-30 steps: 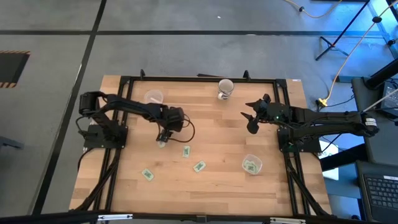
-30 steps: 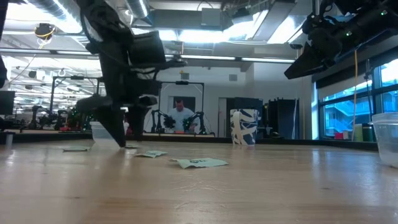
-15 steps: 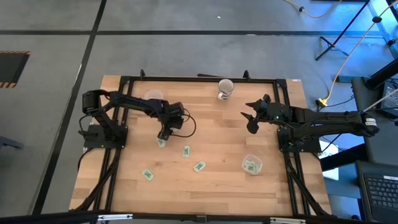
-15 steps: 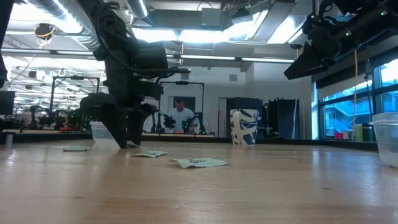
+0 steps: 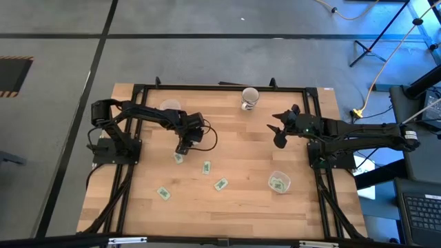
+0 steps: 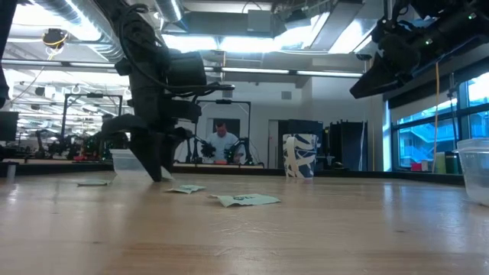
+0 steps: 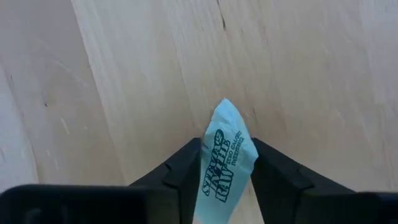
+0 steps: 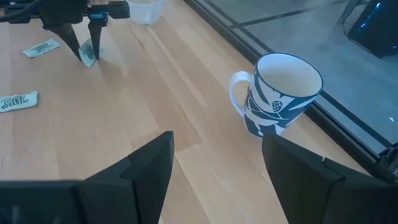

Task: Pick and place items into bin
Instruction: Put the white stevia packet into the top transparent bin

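Left of the table's middle, the left gripper (image 5: 180, 151) pinches a packet (image 7: 225, 158) between partly open fingertips (image 7: 183, 171).
Pale green with dark print, the packet lies face up, its long axis running out past the fingers toward the wooden table (image 5: 248, 138). Three more packets (image 5: 206, 167) lie flat nearby. At the table's right side, the right gripper (image 5: 278, 130) hangs spread open and empty, near a mug (image 8: 277, 93).
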